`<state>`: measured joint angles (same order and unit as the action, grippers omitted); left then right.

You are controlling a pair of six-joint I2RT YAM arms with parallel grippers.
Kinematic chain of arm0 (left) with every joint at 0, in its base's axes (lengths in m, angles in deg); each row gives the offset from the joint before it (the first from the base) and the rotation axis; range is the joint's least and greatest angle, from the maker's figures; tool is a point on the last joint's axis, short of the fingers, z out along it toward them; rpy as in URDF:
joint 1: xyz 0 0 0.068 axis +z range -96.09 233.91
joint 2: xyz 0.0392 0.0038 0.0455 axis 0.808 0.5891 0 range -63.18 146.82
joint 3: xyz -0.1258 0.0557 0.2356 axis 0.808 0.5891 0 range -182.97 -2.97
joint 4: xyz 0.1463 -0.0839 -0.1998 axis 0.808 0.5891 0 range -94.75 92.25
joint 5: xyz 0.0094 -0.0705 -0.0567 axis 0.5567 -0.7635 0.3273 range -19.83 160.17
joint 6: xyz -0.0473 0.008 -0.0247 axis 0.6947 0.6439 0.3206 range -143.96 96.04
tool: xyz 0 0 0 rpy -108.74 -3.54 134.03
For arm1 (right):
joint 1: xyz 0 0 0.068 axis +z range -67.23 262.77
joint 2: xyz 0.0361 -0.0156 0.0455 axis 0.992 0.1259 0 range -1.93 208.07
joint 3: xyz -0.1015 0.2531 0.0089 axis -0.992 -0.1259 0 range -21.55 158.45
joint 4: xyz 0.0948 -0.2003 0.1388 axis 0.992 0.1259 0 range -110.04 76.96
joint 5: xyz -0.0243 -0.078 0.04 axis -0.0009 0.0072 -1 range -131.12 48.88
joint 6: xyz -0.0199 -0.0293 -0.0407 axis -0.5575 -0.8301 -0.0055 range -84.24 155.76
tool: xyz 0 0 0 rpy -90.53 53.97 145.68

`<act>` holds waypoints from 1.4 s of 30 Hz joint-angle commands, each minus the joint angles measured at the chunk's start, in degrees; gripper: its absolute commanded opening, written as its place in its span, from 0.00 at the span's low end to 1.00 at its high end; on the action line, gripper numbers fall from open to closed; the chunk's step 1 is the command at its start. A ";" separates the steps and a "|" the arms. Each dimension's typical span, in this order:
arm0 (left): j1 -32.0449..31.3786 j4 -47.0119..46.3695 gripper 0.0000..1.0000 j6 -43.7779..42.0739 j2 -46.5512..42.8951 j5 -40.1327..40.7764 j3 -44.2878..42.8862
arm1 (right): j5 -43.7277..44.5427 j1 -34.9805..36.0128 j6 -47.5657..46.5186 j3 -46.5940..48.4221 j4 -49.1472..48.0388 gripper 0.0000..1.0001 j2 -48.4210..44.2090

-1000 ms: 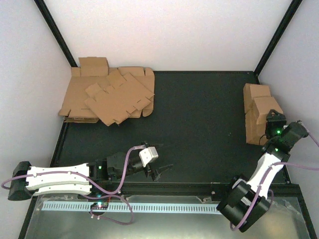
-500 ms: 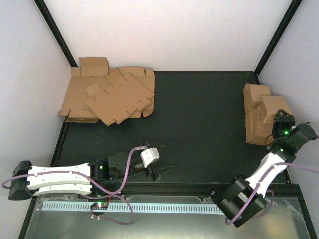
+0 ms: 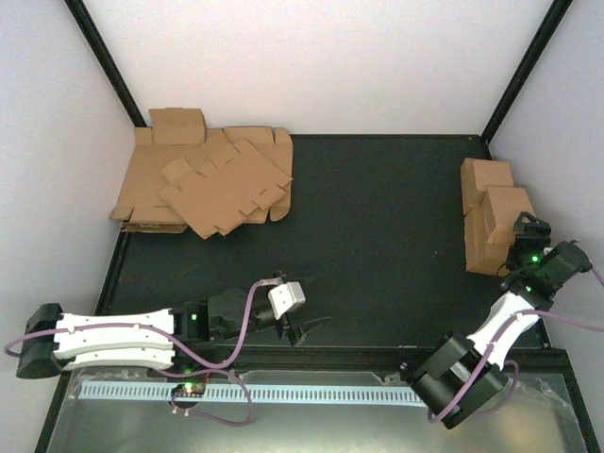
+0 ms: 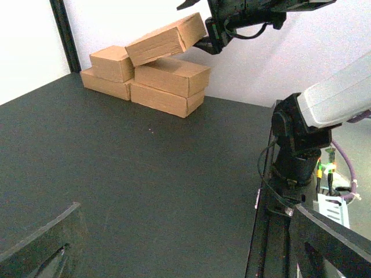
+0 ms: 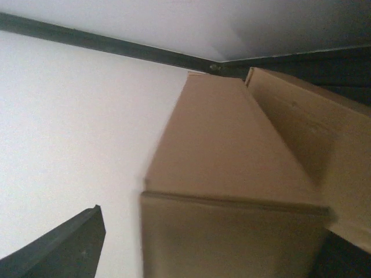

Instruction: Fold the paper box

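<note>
Stack (image 4: 169, 78) under paper box (image 4: 162, 40) | right hand (image 4: 200, 26) loose around it | left hand (image 3: 300, 330) open (empty)

3 white walls (image 3: 321, 66), 2 black corner posts (image 3: 104, 61) — dark tabletop (image 3: 377, 217).

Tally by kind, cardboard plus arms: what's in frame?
Folded boxes: 5, counting the paper box tilted on top at the right tool
Flat-sheet heap: 1, sheets overlap, uncounted
Arms: 2, left arm and right arm
Total: 8
</note>
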<state>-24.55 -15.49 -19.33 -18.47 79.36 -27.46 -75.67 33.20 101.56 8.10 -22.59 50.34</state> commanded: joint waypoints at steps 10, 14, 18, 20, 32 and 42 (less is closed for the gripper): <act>-0.26 0.89 0.99 0.64 -2.98 -1.78 -0.96 | 16.62 -0.54 -6.86 6.75 25.01 0.99 -5.70; -0.27 1.46 0.99 0.83 -3.76 -1.90 -0.70 | 18.41 -0.61 -7.72 7.58 27.15 1.00 -6.21; -0.25 1.95 0.99 0.42 -4.15 -1.38 -0.41 | 15.54 -0.33 -17.26 12.78 29.65 1.00 -5.92; -0.27 1.96 0.99 1.58 -3.83 0.85 -0.30 | 13.82 2.55 -21.82 14.95 27.66 1.00 -6.84; 8.81 4.76 0.99 12.45 -0.02 -0.36 -3.70 | 34.77 55.49 -35.14 29.00 42.07 0.86 16.89; 12.81 7.92 0.99 14.33 -3.67 -3.27 -1.96 | 40.45 66.07 -31.17 31.55 38.78 0.02 38.56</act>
<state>-12.70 -8.98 -6.83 -20.50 77.98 -28.46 -42.25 97.27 70.13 35.46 14.68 85.55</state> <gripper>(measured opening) 0.987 0.050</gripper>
